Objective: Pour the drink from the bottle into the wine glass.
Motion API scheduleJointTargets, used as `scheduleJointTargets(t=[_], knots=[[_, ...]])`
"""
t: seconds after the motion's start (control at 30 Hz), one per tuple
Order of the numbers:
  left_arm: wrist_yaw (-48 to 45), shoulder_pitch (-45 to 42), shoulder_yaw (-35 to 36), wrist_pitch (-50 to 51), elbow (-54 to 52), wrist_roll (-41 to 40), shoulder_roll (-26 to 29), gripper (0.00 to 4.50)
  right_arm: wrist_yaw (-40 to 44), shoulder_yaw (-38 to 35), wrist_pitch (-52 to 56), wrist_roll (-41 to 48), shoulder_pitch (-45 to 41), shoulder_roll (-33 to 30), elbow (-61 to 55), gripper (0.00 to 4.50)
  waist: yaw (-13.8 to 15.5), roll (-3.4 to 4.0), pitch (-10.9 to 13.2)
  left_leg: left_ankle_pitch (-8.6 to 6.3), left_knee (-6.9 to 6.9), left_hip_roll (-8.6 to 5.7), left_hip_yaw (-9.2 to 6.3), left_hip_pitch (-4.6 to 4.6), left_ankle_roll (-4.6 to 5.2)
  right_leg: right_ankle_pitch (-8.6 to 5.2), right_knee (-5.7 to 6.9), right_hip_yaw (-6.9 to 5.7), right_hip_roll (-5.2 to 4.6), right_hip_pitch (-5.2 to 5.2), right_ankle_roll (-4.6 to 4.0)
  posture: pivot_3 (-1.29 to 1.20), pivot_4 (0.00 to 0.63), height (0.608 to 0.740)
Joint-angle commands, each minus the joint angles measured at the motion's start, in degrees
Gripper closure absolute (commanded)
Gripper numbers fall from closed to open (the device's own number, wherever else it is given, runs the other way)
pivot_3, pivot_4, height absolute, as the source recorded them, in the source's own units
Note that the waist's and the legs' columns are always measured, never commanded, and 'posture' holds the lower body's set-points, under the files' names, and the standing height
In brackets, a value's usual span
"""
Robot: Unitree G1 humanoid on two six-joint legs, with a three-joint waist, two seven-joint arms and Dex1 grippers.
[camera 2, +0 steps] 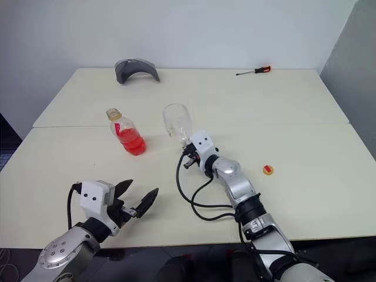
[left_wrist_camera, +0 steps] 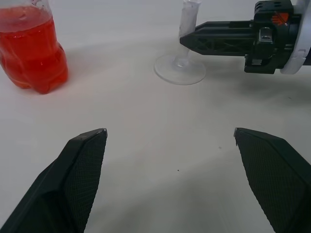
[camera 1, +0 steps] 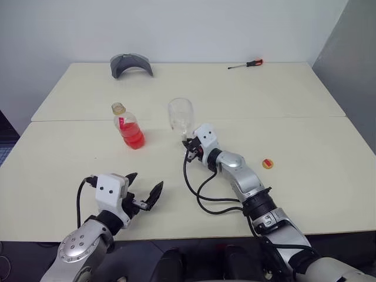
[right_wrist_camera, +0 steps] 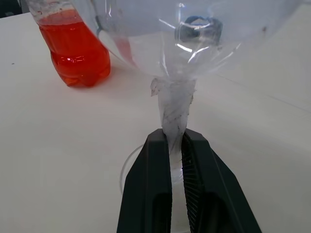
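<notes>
Near middle of surface [camera 1: 305,100], right claw [right_wrist_camera: 176,160] pinches wine glass [camera 1: 180,114] by stem. Bottle [camera 1: 128,126] with red drink [camera 1: 133,136] stands just beside glass. Left claw [camera 1: 144,189] spread wide, near front edge. Best hold glass steady, upright; grab bottle at middle.

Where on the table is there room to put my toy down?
Bare patches: between the screwdriver and the small yellow cap, and left of the bottle. It is crowded around the wine glass, whose stem the right gripper pinches.
</notes>
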Motion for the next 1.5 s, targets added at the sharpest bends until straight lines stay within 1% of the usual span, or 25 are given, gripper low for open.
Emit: scheduleJointTargets(t=[0.03, 0.1, 0.27, 0.4, 0.43, 0.47, 0.57, 0.67, 0.77, 0.87, 0.93, 1.07, 1.27, 1.4, 1.5], knots=[[-0.2, -0.5, -0.3, -1.5, -2.0, -0.1, 0.1, 0.0, 0.2, -0.5, -1.7, -0.6, 0.7, -1.2, -1.3, 3.7, 0.0, 0.0, 0.0, 0.0, 0.0, 0.0, 0.0, 0.0, 0.0, 0.0, 0.0, 0.0, 0.0, 0.0, 0.0, 0.0, 0.15, 0.74], [-0.1, -1.0, -0.5, -1.4, -1.8, 0.0, 0.1, 0.0, 0.3, 0.1, -2.1, -1.2, 1.9, -2.1, -2.6, 3.18, 0.1, -0.01, 0.0, 0.0, 0.0, -0.01, 0.0, 0.0, 0.0, 0.0, -0.02, -0.01, -0.01, 0.02, 0.0, 0.0, 0.15, 0.74], [-0.2, -1.4, -0.6, -1.4, -1.3, 0.1, 0.2, 0.0, 2.3, -0.3, 0.5, 0.3, 5.6, -4.1, -9.0, 1.45, 0.0, 0.0, 0.0, 0.0, 0.0, 0.0, 0.01, -0.01, 0.0, 0.0, -0.02, 0.01, -0.01, 0.0, 0.0, 0.0, 0.15, 0.74], [-0.7, -0.6, -0.2, -1.8, -0.9, 0.2, 0.5, 0.0, 4.6, -0.7, 5.7, 2.8, 10.2, -6.8, -20.0, 0.04, 0.0, 0.01, 0.0, -0.01, -0.02, 0.02, 0.0, -0.01, 0.01, -0.01, -0.01, 0.0, 0.01, 0.0, 0.0, 0.0, 0.15, 0.74], [-0.8, -0.4, 0.0, -1.9, -0.9, 0.2, 0.6, 0.0, 4.8, -0.8, 6.8, 3.2, 10.9, -7.2, -22.0, 0.01, 0.0, 0.0, 0.0, -0.01, -0.03, 0.02, 0.0, -0.02, 0.01, -0.01, -0.02, 0.0, 0.01, -0.01, 0.0, 0.0, 0.15, 0.74], [-1.3, 0.7, 0.8, -2.3, -0.6, 0.2, 0.9, 0.0, 6.2, -1.3, 8.7, 4.8, 12.5, -8.6, -26.5, 0.01, 0.0, 0.0, 0.0, -0.01, -0.03, 0.02, -0.01, -0.02, 0.02, -0.01, -0.02, 0.0, 0.0, 0.0, 0.01, 0.0, 0.15, 0.74], [-2.6, 3.0, 4.4, -3.9, 1.3, 0.6, 2.2, 0.0, 10.2, -3.4, 13.8, 9.7, 17.3, -14.2, -39.8, 0.01, 0.0, 0.0, 0.0, -0.02, -0.03, 0.02, -0.02, -0.06, 0.02, -0.01, -0.08, 0.0, 0.0, 0.0, 0.01, 0.0, 0.15, 0.74], [-3.2, 3.2, 7.9, -5.1, 4.6, 0.2, 2.5, 0.0, 13.1, -5.6, 17.0, 13.8, 20.0, -19.4, -47.9, 0.01, 0.2, -0.03, 0.0, -0.03, -0.02, 0.01, -0.06, -0.05, 0.04, -0.02, -0.08, -0.05, -0.02, 0.03, 0.03, 0.0, 0.15, 0.74], [-6.2, 2.6, 12.0, -7.9, 9.4, -2.7, 2.1, 0.0, 15.4, -7.7, 19.0, 17.8, 21.5, -23.2, -52.4, 0.01, 0.2, -0.03, 0.0, -0.03, -0.03, 0.01, -0.12, -0.02, 0.05, -0.02, -0.07, -0.12, -0.01, 0.03, 0.02, 0.0, 0.15, 0.74], [-11.9, 3.5, 12.7, -11.7, 13.4, -0.7, 6.1, 0.0, 17.0, -9.2, 21.0, 21.6, 22.3, -25.7, -55.4, 0.01, 0.2, -0.05, 0.0, -0.03, -0.03, 0.03, -0.14, -0.04, 0.05, -0.03, -0.08, -0.16, 0.0, 0.04, 0.0, 0.0, 0.15, 0.74], [-14.5, 3.3, 13.0, -13.5, 18.2, 0.5, 8.7, 0.0, 17.7, -9.7, 22.3, 23.8, 22.7, -27.0, -57.1, 0.01, 0.2, -0.03, 0.0, -0.03, -0.04, 0.02, -0.14, -0.04, 0.04, -0.04, -0.08, -0.16, 0.0, 0.03, -0.01, 0.0, 0.15, 0.74], [-16.1, -1.2, 13.3, -17.5, 28.1, 2.7, 12.0, 0.0, 18.3, -9.4, 24.0, 27.9, 22.6, -27.5, -59.8, 0.01, 0.2, -0.05, 0.1, -0.03, -0.05, 0.03, -0.16, -0.04, 0.05, -0.04, -0.09, -0.17, 0.0, 0.03, -0.01, 0.0, 0.15, 0.74], [-21.5, -8.5, 10.3, -20.3, 35.9, 4.5, 16.7, 0.0, 18.5, -9.3, 25.6, 31.3, 22.7, -28.6, -61.2, 0.01, 0.4, -0.14, 0.1, -0.03, -0.03, 0.02, -0.22, -0.08, 0.05, -0.04, -0.1, -0.24, -0.03, 0.04, -0.01, 0.0, 0.15, 0.74], [-23.7, -18.0, 8.0, -20.8, 42.9, 5.7, 19.7, 0.0, 18.3, -8.6, 25.3, 31.5, 22.2, -28.8, -61.1, 0.01, 0.4, -0.13, 0.1, -0.03, -0.04, 0.01, -0.26, -0.07, 0.05, -0.04, -0.09, -0.28, -0.04, 0.02, -0.01, 0.0, 0.15, 0.74], [-25.0, -22.7, 5.8, -20.8, 44.1, 6.2, 20.2, 0.0, 18.1, -8.2, 25.1, 31.3, 21.8, -28.7, -60.9, 0.01, 0.3, -0.17, 0.1, -0.03, -0.03, 0.01, -0.33, -0.12, 0.05, -0.03, -0.08, -0.34, -0.04, 0.02, -0.01, 0.0, 0.15, 0.74]])
